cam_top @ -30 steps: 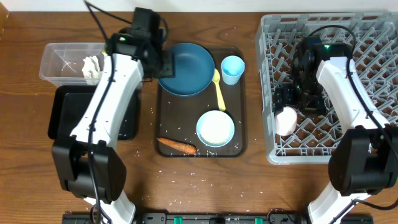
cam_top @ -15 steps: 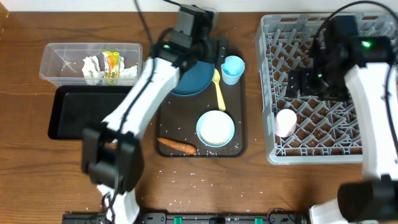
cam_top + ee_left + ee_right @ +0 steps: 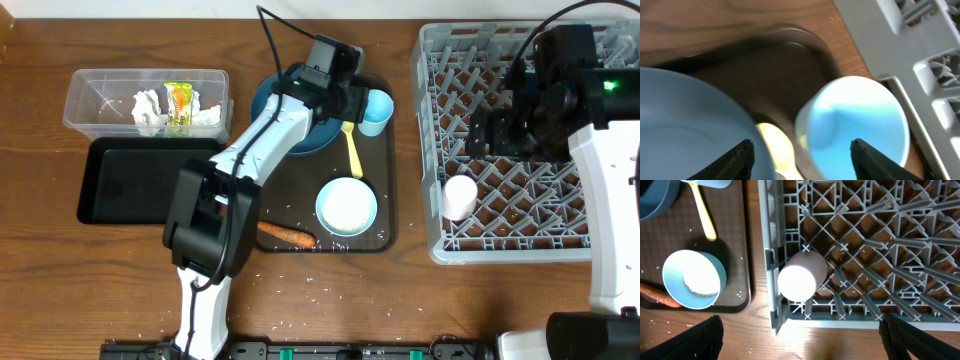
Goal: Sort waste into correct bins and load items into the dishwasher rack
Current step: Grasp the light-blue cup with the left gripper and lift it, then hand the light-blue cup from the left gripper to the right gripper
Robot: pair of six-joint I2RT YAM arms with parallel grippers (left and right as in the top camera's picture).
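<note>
Left gripper (image 3: 804, 156) hovers over the small light blue plastic cup (image 3: 855, 125), jaws spread wide. The cup stands mouth-up on the dark brown rectangular serving tray (image 3: 290, 190), beside the yellow plastic spoon (image 3: 777, 145). Looks like the cup-loading step. Next call: centre, drop, close on its wall, then carry to the big grey pegged plastic dishwasher rack (image 3: 500, 252). Right gripper (image 3: 807, 337), jaws apart and empty, hangs over the pinkish-white cup (image 3: 800, 277) lying in the rack.

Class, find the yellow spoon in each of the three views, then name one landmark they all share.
Overhead: yellow spoon mid-picture, on the brown tray.
Left wrist: yellow spoon at bottom edge, between plate and light blue cup.
Right wrist: yellow spoon top left.
Shared landmark: grey rack.
</note>
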